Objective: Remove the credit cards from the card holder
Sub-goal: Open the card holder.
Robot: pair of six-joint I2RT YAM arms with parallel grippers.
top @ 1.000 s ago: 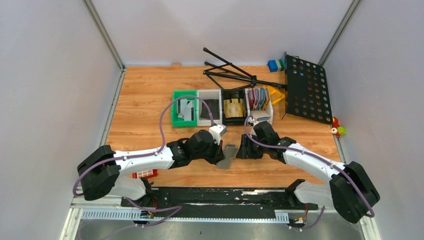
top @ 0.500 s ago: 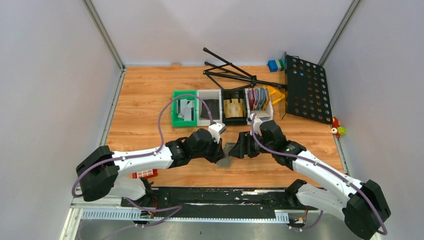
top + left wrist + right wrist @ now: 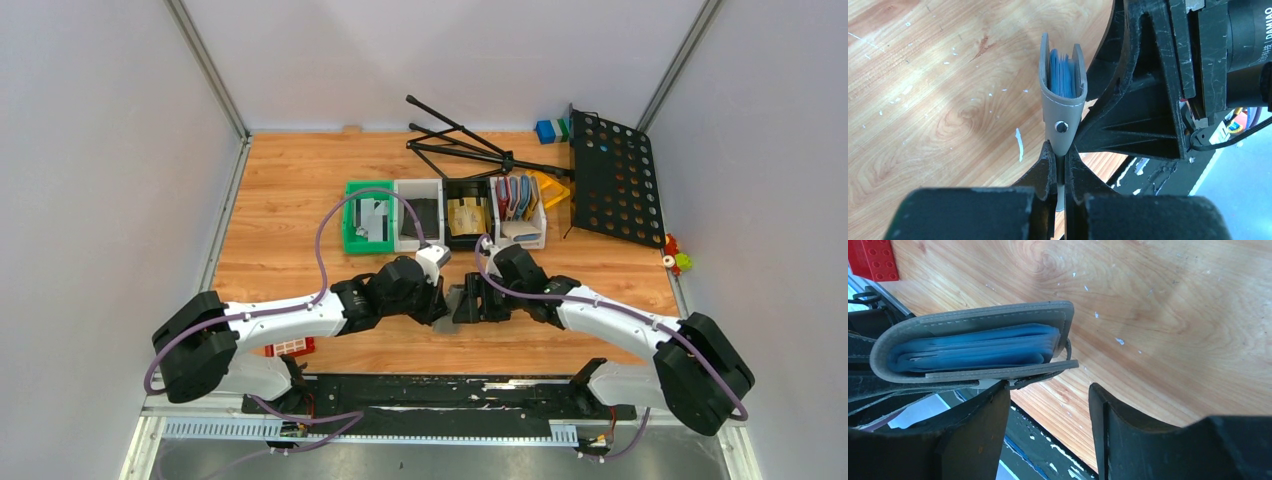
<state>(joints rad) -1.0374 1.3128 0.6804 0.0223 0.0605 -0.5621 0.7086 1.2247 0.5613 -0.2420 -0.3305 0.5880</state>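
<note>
The right arm has swung leftward since a second ago and its gripper is now right against the card holder, which was clear of it before; the left arm has barely shifted.

The left gripper (image 3: 1060, 152) is clamped on the folded end of the card holder (image 3: 1063, 112), just below a small metal snap. The holder is grey and closed to a narrow U. It sits over the wooden table (image 3: 290, 200) near the middle, on the arms' side of a row of bins. Its fold is at the left fingers and its mouth points away from them, towards the right arm, so from fold to mouth it runs left to right along the line between the two grippers. Blue layers fill the gap between the leaves; whether they are pockets or cards cannot be told.

The right gripper (image 3: 1048, 390) has its jaws parted and holds nothing. The holder's open end lies just ahead of its fingertips, the lower leaf close to one finger.

Farther back, the green bin (image 3: 352, 232) at the left end of the row holds pale grey credit cards (image 3: 374, 218) lying flat.
</note>
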